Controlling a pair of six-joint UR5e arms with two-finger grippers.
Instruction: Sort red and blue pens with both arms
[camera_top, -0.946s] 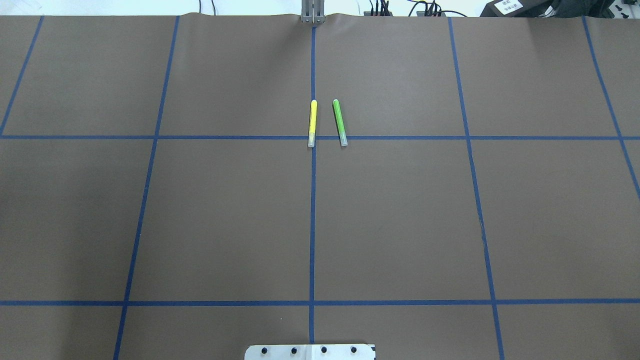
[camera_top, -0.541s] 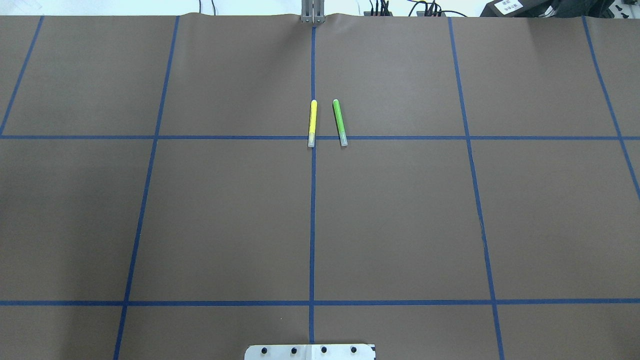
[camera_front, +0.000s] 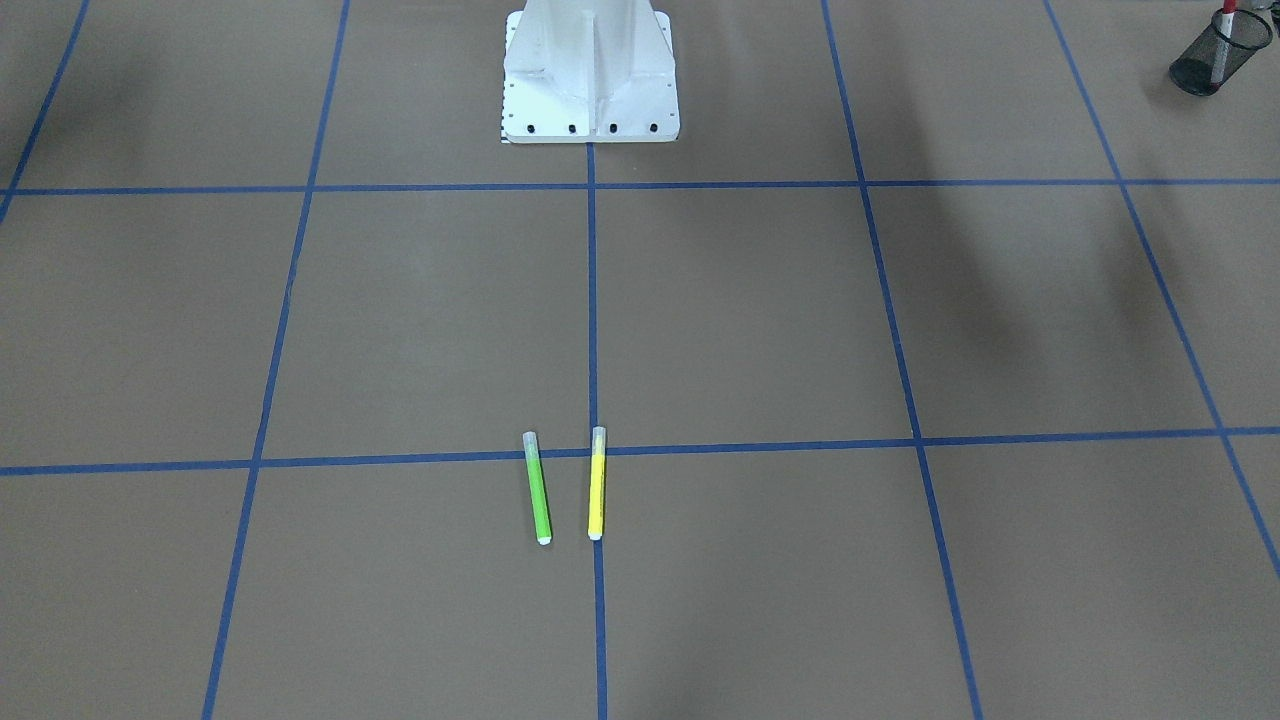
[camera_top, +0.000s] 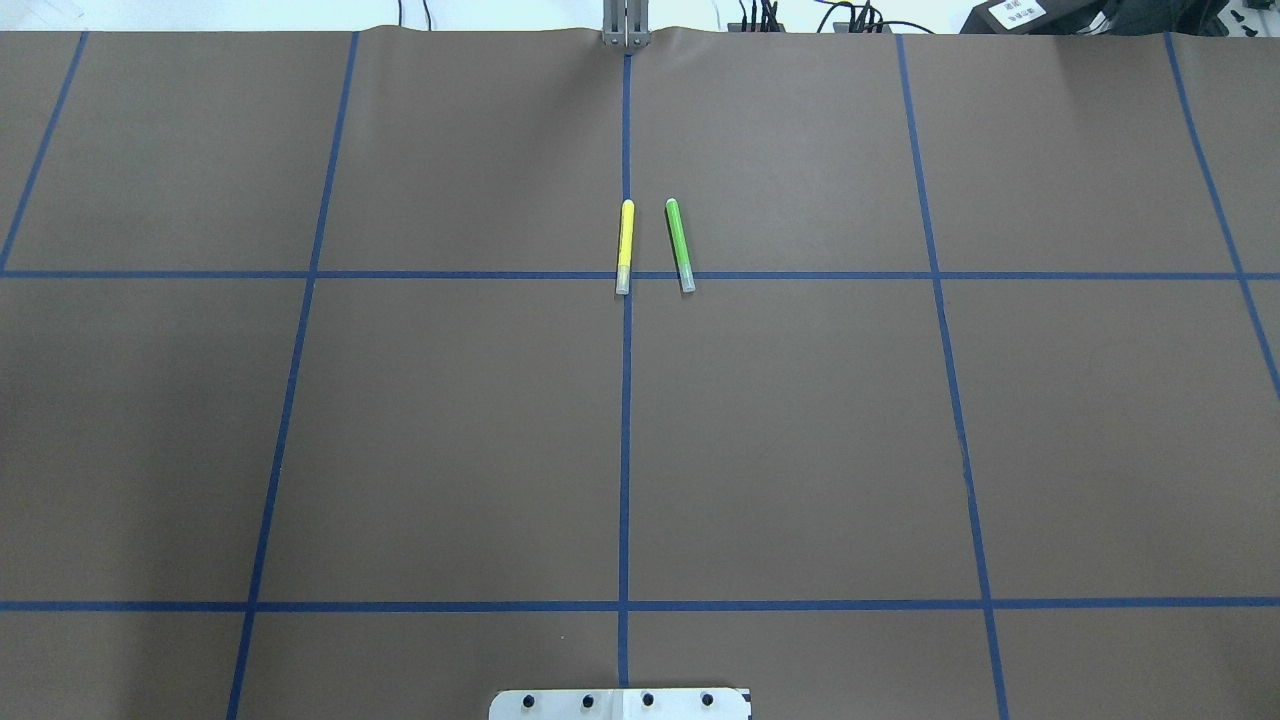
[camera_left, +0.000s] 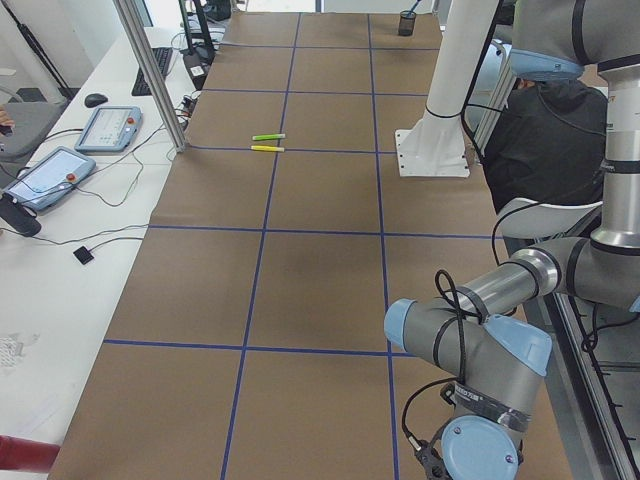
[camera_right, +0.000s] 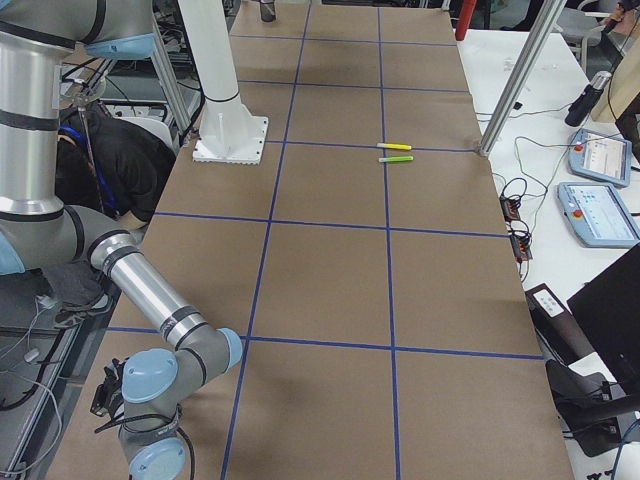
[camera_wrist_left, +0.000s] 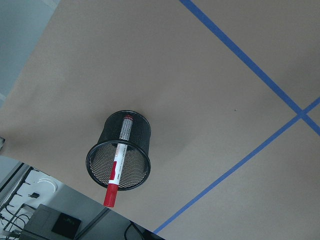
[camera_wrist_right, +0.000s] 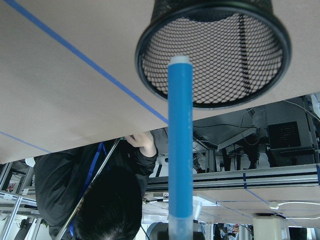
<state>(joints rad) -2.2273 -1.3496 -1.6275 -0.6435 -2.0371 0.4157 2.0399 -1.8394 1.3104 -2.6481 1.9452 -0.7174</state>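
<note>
The next move turns on how the blue pen sits relative to the right cup, the black mesh one at the right end of the worktop. In my right wrist view the pen's long axis runs straight from the lower edge of the frame up to the cup's mouth. The pale tip leads and falls inside the outline of the rim, and the grey cap end is nearest the camera. Pen and cup line up, but I can't read depth, so the tip may be in the cup or hanging short of it.

The right jaws are out of that frame. The right arm shows only from the side, wrist low at the right end, but the jaws grip the pen. I judge the pen not safely let go.

The red pen stands in the left cup, leaning, with one red end poking past the rim. My left wrist camera sees it from well apart. The left arm is folded low, and I cannot tell the state of its jaws.

The worktop is a flat brown sheet with a blue tape grid. The green marker and yellow marker lie side by side mid-worktop, well apart from both cups. A person crouches beyond the worktop's edge near the right cup, so I'd move slowly there.
</note>
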